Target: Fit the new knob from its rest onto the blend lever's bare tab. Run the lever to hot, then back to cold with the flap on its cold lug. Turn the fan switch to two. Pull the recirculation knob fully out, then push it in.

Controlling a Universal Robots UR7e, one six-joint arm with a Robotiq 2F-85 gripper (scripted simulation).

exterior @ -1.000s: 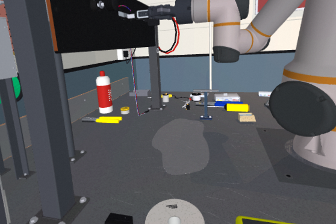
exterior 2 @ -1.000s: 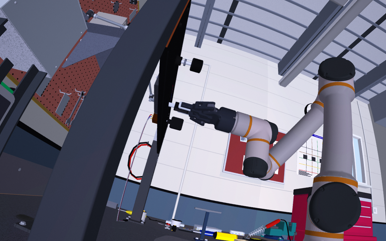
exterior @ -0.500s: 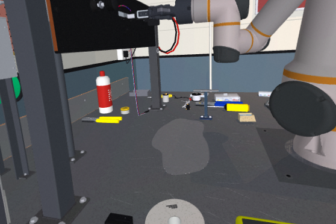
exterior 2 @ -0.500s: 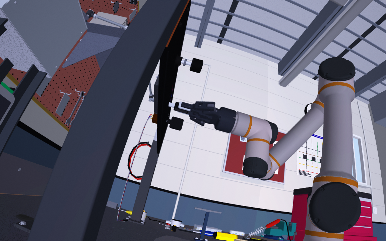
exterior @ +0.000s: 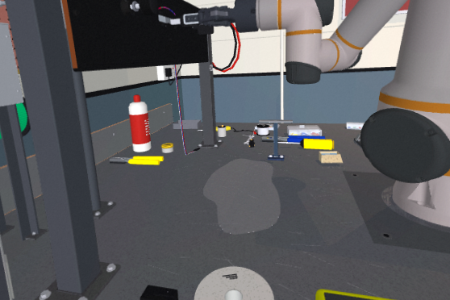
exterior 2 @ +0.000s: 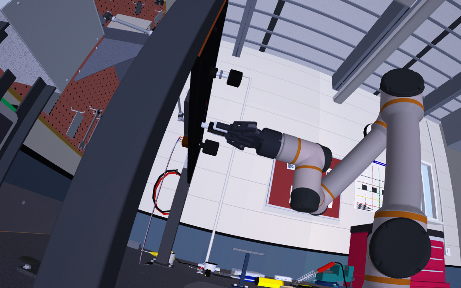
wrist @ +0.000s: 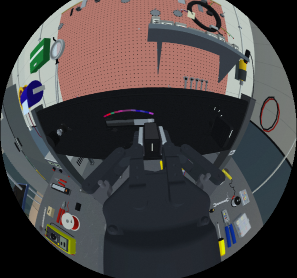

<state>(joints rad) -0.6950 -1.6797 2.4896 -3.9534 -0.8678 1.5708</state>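
My gripper [wrist: 151, 139] [exterior: 182, 18] [exterior 2: 215, 127] is closed around the new black knob [wrist: 151, 143], which I hold level against the face of the black control panel [exterior: 133, 17], at the blend lever's slot [wrist: 129, 122] under the coloured red-to-blue arc [wrist: 128, 112]. The knob has a white line on its top face. The lever's pale tab [exterior: 165, 19] sticks out of the panel just ahead of the knob. The recirculation knob [exterior 2: 234, 78] stands out on its silver stem above my gripper. The round fan switch [exterior 2: 210, 147] sits just below it.
A red and white bottle [exterior: 139, 124] stands on the dark bench below the panel, near yellow tools [exterior: 145, 160]. A small T-shaped stand [exterior: 276, 140] rises mid-bench, with boxes and a yellow block [exterior: 318, 143] beside it. The panel's grey posts [exterior: 207, 101] flank the area.
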